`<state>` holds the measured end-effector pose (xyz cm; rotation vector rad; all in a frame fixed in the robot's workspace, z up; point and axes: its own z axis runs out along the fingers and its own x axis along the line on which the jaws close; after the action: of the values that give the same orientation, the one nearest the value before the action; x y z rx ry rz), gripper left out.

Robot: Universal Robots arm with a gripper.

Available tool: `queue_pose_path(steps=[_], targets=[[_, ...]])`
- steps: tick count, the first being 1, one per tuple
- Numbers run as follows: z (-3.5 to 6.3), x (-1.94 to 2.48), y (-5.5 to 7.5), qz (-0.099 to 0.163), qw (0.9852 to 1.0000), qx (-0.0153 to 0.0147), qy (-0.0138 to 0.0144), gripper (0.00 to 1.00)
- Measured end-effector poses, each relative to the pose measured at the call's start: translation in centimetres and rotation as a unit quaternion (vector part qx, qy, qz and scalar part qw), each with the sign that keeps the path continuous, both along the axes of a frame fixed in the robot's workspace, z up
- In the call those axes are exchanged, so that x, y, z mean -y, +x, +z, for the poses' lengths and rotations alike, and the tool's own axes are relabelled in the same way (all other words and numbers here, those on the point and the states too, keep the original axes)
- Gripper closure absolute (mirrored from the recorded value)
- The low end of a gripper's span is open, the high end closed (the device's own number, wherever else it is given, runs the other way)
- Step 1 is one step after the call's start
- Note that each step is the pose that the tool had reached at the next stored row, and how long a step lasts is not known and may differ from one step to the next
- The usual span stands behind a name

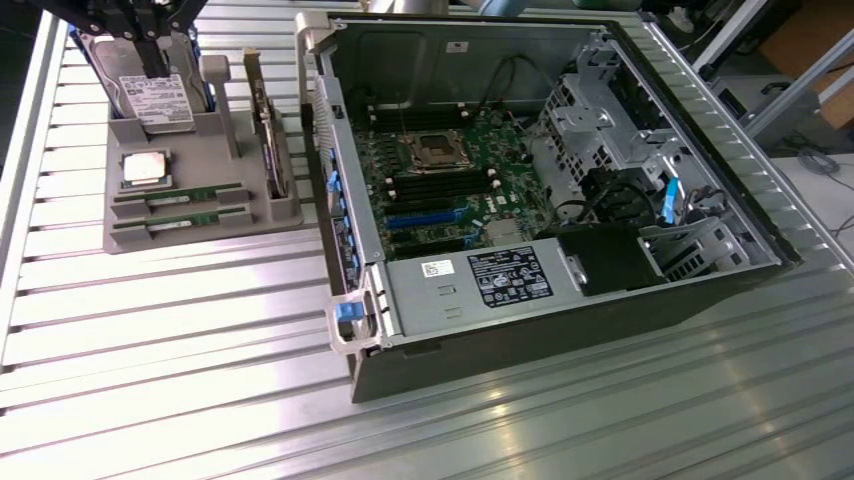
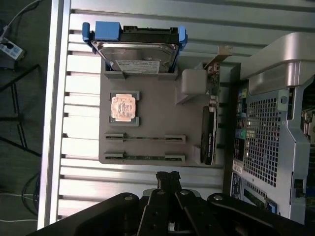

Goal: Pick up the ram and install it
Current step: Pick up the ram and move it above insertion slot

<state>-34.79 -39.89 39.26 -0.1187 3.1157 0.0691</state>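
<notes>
Ram stick (image 1: 178,192), long, thin and green with small dark chips, stands on edge in a slot of a grey holder (image 1: 134,238) at the exterior view's left. A second stick (image 1: 180,217) of the same look sits in a parallel slot just beside it, nearer the holder's front edge. Grey end blocks hold each tip. Nothing touches either stick.

The holder rests on a ribbed metal table (image 1: 200,340). Behind the sticks, a square silver processor (image 1: 144,168) lies flat in a recess. Behind that, a hard drive (image 1: 150,85) with a white label is propped upright in a blue bracket. Along the holder's side toward the exterior view's right, a circuit card (image 1: 274,150) stands on edge.

The black pincer (image 2: 167,176) hangs above the holder with its fingertips pressed together, clamped on nothing. In the wrist view its tips appear just off the holder's edge nearest the two sticks, apart from them.

Just beside the holder, toward the exterior view's right, an open computer case (image 1: 534,345) lies on its side. Inside is a green motherboard (image 1: 461,200) with a square processor socket (image 1: 434,150) and a row of black memory slots (image 1: 434,187) beside it. A grey power supply (image 1: 461,285) with a black label fills the near end. Metal drive cages (image 1: 587,110) and black cables take up the far right. The case's raised wall (image 1: 318,120) stands between the holder and the motherboard.
</notes>
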Motion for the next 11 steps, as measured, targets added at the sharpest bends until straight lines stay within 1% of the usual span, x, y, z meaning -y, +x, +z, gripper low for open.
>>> queue_pose_path(steps=[2,7,11], targets=[[0.0,0.0,0.0,0.012,0.9999,0.0,0.0,0.89],[0.0,0.0,0.0,0.026,0.9997,0.0,0.0,0.89],[0.0,0.0,0.0,0.041,0.9991,0.0,0.0,0.89]])
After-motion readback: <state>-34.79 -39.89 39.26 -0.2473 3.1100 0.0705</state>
